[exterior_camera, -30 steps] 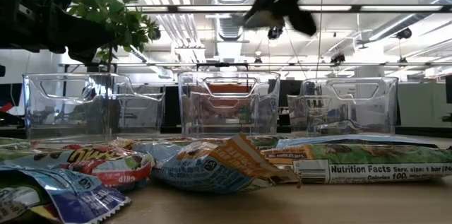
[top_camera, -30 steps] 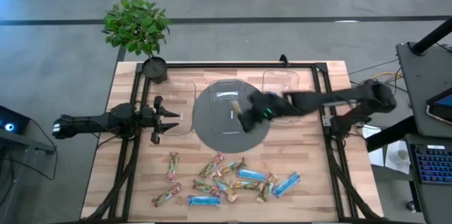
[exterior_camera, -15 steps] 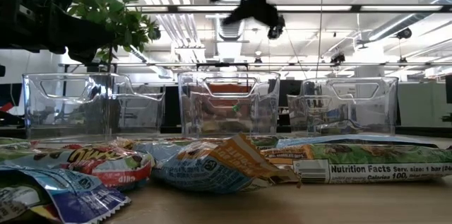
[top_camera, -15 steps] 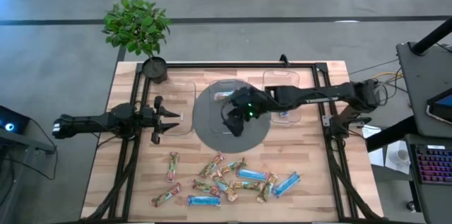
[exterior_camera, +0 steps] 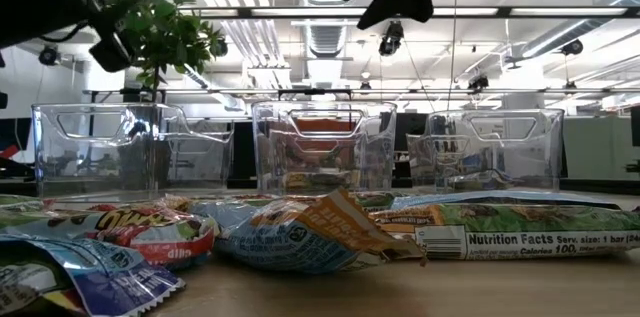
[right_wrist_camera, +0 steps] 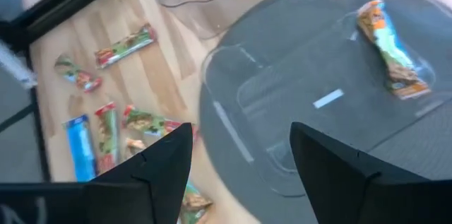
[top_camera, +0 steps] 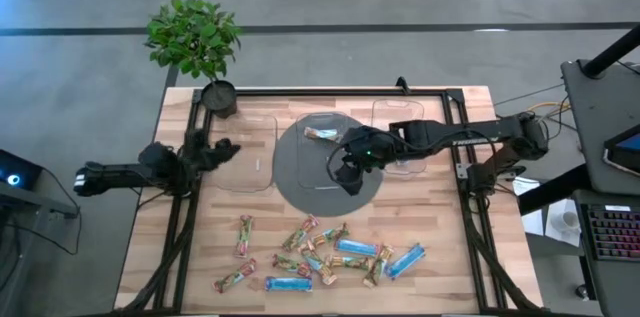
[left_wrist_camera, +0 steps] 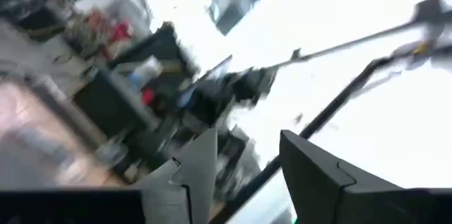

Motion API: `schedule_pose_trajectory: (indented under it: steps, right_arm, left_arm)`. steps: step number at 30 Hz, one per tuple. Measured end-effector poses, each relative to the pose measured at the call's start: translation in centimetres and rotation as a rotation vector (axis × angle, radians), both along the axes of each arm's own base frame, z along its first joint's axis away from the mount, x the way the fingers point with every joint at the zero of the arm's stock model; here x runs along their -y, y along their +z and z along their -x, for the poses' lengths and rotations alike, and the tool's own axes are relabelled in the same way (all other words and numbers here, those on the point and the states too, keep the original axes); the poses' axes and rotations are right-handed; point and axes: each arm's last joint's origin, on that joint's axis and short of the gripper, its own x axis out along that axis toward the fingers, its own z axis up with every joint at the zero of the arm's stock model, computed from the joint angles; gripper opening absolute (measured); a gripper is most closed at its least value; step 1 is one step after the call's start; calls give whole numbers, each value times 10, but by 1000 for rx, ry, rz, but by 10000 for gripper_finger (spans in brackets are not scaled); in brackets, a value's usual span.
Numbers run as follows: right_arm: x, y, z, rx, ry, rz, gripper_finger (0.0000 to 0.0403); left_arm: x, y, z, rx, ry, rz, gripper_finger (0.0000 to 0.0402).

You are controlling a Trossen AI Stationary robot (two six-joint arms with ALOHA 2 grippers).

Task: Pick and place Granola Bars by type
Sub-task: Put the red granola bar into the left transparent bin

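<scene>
Overhead and level table-edge views share three clear bins [exterior_camera: 319, 147].

Both arms are dark, nearly black, built of slim tube-like links with rounder, bulkier joints. The right arm [top_camera: 455, 139] has a thick rounded shoulder joint, and a small green light glows near its wrist. The right gripper [right_wrist_camera: 240, 164] ends in two flat, matte black fingers [right_wrist_camera: 166, 164] with angular, stepped edges. The left arm [top_camera: 120, 172] is the same dark make, and the left gripper [left_wrist_camera: 236, 174] shows two dark grey fingers.
</scene>
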Motion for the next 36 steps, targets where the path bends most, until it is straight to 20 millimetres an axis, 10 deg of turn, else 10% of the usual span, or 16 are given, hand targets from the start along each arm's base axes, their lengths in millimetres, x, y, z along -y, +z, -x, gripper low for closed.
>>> schedule_pose_trajectory:
  steps: [7,14,25,36]
  right_arm:
    - [1,-4,-4,-7,-11,23,228]
    - [0,-4,-4,-7,0,33,228]
    - [0,-4,-4,-7,9,40,228]
    - [1,-4,-4,-12,18,90,228]
  left_arm:
    - [-1,26,17,320,49,51,138]
    - [-1,37,12,282,-7,161,138]
    - [37,90,-35,-691,-362,72,126]
    - [151,67,-62,-1391,-462,-155,125]
